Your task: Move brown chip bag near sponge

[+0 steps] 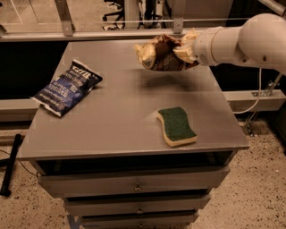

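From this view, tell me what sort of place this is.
Probably an office or lab workspace: a grey drawer cabinet, wheeled office chairs behind the rail, and speckled floor. The end effector holds the brown chip bag above the cabinet's far right.

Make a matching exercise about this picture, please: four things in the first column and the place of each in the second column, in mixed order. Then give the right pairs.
1. crinkled brown chip bag with tan ends
2. wavy-edged green and yellow sponge
3. dark blue chip bag
4. white arm's gripper

A. lying on the left side of the grey metal table
B. at the back right above the table, gripping a bag
C. lying flat near the front right edge
D. held up in the air over the back of the table

Pairs: 1-D, 2-C, 3-A, 4-B
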